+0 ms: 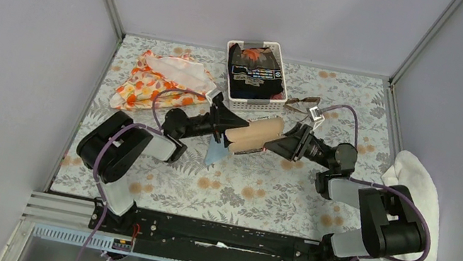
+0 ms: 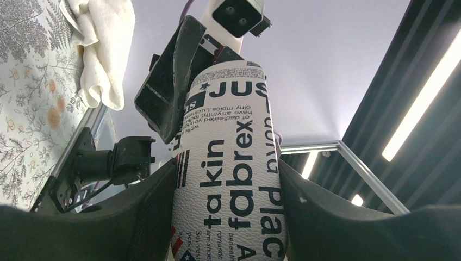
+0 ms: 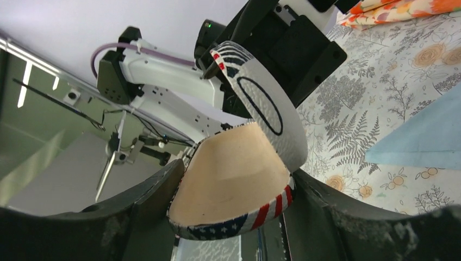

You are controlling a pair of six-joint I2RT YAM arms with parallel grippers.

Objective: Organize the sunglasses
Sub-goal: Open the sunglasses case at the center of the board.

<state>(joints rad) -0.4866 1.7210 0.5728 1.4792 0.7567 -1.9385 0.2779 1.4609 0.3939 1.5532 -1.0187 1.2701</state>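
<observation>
The left gripper (image 1: pixel 227 132) and right gripper (image 1: pixel 280 141) each clamp one end of the case (image 1: pixel 253 136), its flap open. The sunglasses (image 1: pixel 301 103) lie on the table (image 1: pixel 240 189) behind the right arm. Risk: squeezing may collapse the case's mouth, or one grip may slip and drop it.

A: What's at mid-bench?
B: 1 tan tube case (image 1: pixel 255 137) with printed lettering, its flap open and pale inside. A light blue cloth (image 1: pixel 216 154) lies near its left end.
A: And behind it?
B: A white basket (image 1: pixel 254 106) holding something dark, maybe folded clothing.
A: The sides?
B: An orange floral cloth (image 1: pixel 158 82) at back left, a white towel (image 1: pixel 413 184) at the right edge of the flower-patterned bench (image 1: pixel 238 196).
</observation>
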